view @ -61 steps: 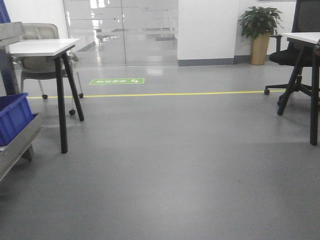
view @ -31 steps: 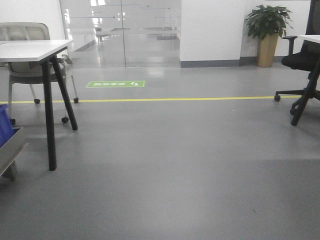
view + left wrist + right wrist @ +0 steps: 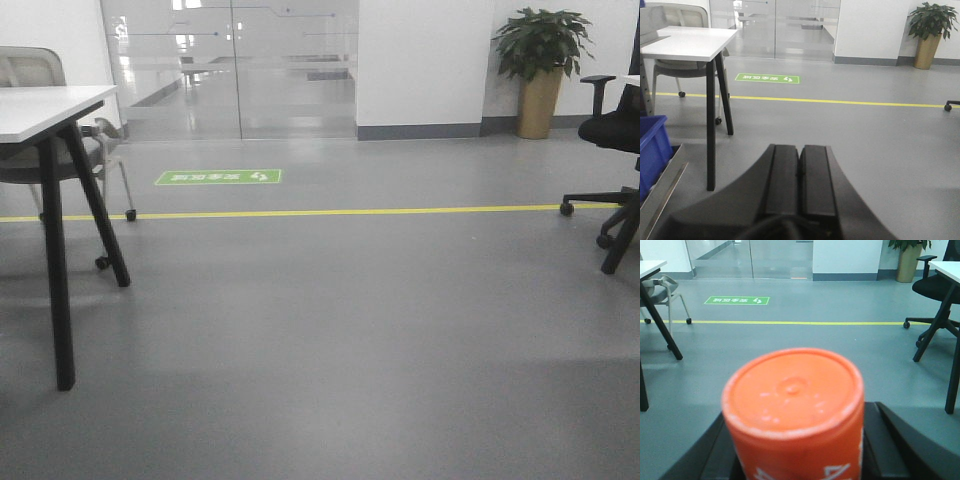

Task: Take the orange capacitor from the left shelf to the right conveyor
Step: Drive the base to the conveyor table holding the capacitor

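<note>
while right gripper (image 3: 801, 456) clasps the smooth cylindrical orange capacitor (image 3: 792, 400), matte black left gripper (image 3: 799, 156) pressed closed

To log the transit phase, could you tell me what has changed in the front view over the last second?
The base seems to have rolled forward: the white table slid left, the yellow line dropped lower, and the blue bin left the front view's edge. Plant and green sign hardly shifted.
</note>
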{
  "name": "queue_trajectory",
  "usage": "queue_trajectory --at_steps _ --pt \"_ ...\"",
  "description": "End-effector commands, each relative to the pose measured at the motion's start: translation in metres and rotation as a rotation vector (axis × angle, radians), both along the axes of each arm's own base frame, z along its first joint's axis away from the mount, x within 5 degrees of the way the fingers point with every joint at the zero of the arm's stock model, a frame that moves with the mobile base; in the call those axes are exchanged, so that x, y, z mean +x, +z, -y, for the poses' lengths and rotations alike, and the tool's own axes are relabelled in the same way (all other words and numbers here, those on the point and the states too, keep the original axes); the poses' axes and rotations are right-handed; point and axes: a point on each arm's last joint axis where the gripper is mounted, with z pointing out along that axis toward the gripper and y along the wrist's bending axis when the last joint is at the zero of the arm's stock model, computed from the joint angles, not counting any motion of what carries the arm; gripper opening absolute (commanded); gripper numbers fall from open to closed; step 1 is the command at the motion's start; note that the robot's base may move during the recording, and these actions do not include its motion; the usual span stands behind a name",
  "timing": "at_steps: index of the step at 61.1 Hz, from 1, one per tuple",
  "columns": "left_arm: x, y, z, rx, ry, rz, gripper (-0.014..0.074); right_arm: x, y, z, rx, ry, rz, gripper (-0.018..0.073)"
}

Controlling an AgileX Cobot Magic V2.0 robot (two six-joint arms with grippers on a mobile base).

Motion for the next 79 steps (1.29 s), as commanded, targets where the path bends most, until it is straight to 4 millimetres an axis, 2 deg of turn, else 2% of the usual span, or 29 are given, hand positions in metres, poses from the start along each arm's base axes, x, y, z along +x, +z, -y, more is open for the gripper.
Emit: queue_trajectory --at_steps 1,79 --pt "-0.0015 0.0104 -0.0007 -0.01 0.007 0.105 -0.0127 0.0001 0.0155 -0.0005 -0.004 0.005 0.098 0.0068" --pt "-0.0015 0.0104 -0.0007 -0.01 0.007 0.105 -0.0127 0.0001 0.0155 -0.0005 -0.004 0.005 0.098 0.0068"
